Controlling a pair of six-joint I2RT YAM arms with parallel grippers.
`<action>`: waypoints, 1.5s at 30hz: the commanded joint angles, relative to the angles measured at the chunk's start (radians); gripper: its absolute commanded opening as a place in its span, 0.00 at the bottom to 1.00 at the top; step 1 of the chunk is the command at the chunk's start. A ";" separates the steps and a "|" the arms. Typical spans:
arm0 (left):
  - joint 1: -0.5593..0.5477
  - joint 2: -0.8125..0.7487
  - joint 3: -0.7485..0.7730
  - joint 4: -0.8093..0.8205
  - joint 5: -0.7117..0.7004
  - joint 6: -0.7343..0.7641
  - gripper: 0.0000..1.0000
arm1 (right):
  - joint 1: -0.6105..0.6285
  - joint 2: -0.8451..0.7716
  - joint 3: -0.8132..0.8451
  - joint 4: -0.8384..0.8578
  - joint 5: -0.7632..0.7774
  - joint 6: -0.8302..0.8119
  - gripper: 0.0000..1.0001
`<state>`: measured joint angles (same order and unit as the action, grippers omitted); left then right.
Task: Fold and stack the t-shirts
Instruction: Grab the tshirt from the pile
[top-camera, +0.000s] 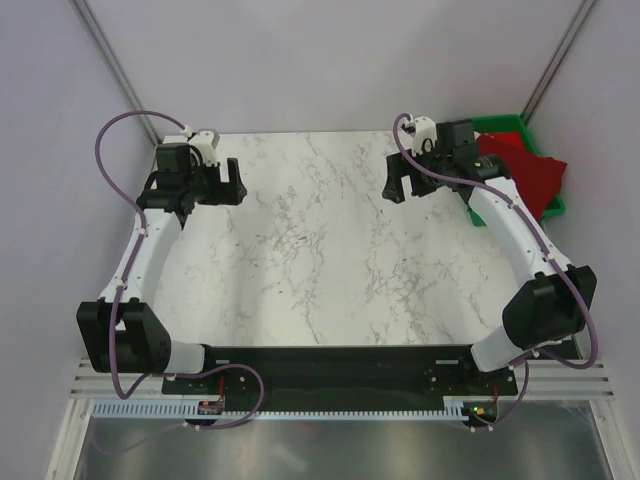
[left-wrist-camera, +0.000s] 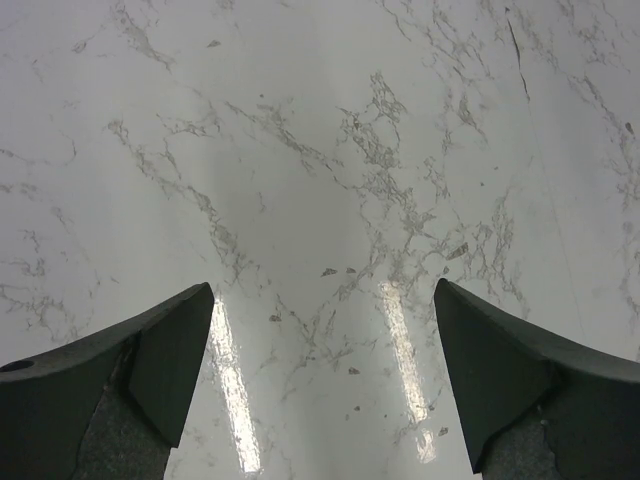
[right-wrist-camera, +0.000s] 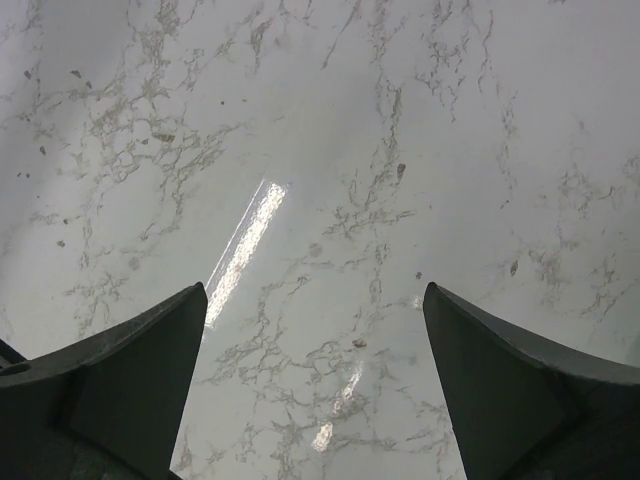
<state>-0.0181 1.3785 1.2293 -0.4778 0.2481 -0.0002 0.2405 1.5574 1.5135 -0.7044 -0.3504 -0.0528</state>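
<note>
A glossy white marble-patterned tabletop (top-camera: 320, 260) with thin grey veins fills the middle of the top view. Its polished face throws back long bright streaks of light in both wrist views. Plain pale lilac-grey walls (top-camera: 330, 60) close it in, and slim grey metal poles (top-camera: 110, 60) slant up at 11 and 1 o'clock. A black flat base plate (top-camera: 340, 365) runs along the table's edge at 6 o'clock, with a ribbed silver aluminium rail (top-camera: 330, 410) just below it. The white-shelled arms carry looping purple cables (top-camera: 110, 140). At about 2 o'clock a green rectangular plastic bin (top-camera: 505, 125) sits at the far right corner. The plain dark red soft cloth t-shirt (top-camera: 535, 180) lies crumpled in it, with one fold spilling over the bin's right rim, partly hidden behind the right arm. The left gripper (left-wrist-camera: 322, 288) hangs above bare marble at about 10 o'clock, its jaws spread wide and holding nothing. Its matte dark grey wedge-shaped fingers (left-wrist-camera: 165, 360) taper to blunt tips. The right gripper (right-wrist-camera: 313, 290) hangs above the marble near 1 o'clock, close to the bin, its jaws likewise wide apart and empty.
</note>
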 joint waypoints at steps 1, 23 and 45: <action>-0.002 -0.002 0.041 0.007 0.039 -0.018 1.00 | 0.006 0.018 0.059 0.023 0.065 0.010 0.98; -0.009 0.054 -0.027 -0.015 0.126 0.071 0.98 | -0.289 0.417 0.467 -0.158 0.392 -0.235 0.92; -0.009 0.122 0.004 -0.015 0.125 0.048 0.96 | -0.305 0.607 0.548 -0.129 0.470 -0.251 0.68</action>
<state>-0.0238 1.4986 1.1992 -0.4946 0.3462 0.0429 -0.0628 2.1399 2.0109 -0.8486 0.0826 -0.2951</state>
